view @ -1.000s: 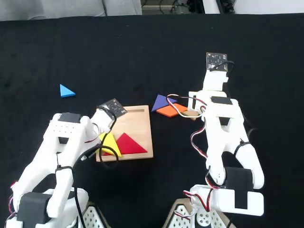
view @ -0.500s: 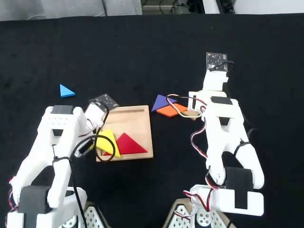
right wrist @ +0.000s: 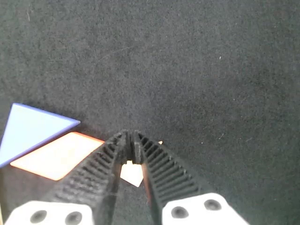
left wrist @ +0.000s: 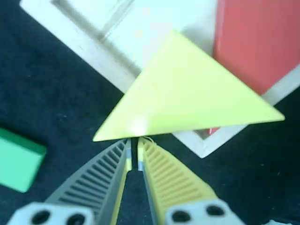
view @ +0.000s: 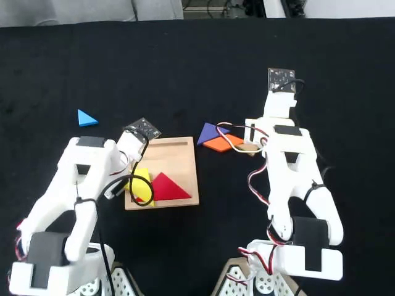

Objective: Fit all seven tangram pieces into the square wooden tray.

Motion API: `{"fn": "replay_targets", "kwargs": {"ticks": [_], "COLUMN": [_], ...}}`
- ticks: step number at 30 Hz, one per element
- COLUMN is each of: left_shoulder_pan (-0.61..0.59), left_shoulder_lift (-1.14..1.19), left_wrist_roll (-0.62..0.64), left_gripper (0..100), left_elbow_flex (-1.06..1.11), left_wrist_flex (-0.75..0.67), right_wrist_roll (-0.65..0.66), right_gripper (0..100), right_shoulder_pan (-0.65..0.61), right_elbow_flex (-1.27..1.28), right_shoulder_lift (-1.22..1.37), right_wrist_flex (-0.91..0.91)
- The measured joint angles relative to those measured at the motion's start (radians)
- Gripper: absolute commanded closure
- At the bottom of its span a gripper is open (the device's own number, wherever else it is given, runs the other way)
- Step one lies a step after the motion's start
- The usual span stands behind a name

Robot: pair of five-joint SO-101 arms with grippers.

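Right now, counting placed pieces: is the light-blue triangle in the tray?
No, the light-blue triangle lies on the black table, apart from the wooden tray.

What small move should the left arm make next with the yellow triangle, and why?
Probably nudge the yellow triangle inward over bare wood. The left gripper is shut but empty, against its edge, and the piece crosses the tray rim and overlaps the red triangle, so it likely cannot sit flat here.
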Motion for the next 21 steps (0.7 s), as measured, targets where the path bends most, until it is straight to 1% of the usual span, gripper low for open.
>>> {"fn": "replay_targets", "kwargs": {"ticks": [4, 9, 12, 15, 21], "left_shoulder_pan": [0.003, 0.008, 0.023, 0.043, 0.055], "left_shoulder_lift": [0.081, 0.183, 0.245, 0.305, 0.334], "left_wrist_roll": [0.014, 0.020, 0.071, 0.087, 0.126], "left_gripper": [97, 97, 97, 97, 97], "left_elbow_flex": [-0.060, -0.212, -0.298, -0.362, -0.431], "left_wrist_flex": [-0.026, -0.025, -0.025, -0.025, -0.025], "right_wrist_roll": [0.000, 0.000, 0.000, 0.000, 0.000], "right_gripper": [98.7, 98.7, 98.7, 98.7, 98.7], "right_shoulder_pan": [0.000, 0.000, 0.000, 0.000, 0.000], "right_elbow_flex": [0.000, 0.000, 0.000, 0.000, 0.000], "right_shoulder_lift": [0.000, 0.000, 0.000, 0.000, 0.000], "right_wrist_flex": [0.000, 0.000, 0.000, 0.006, 0.025]}}
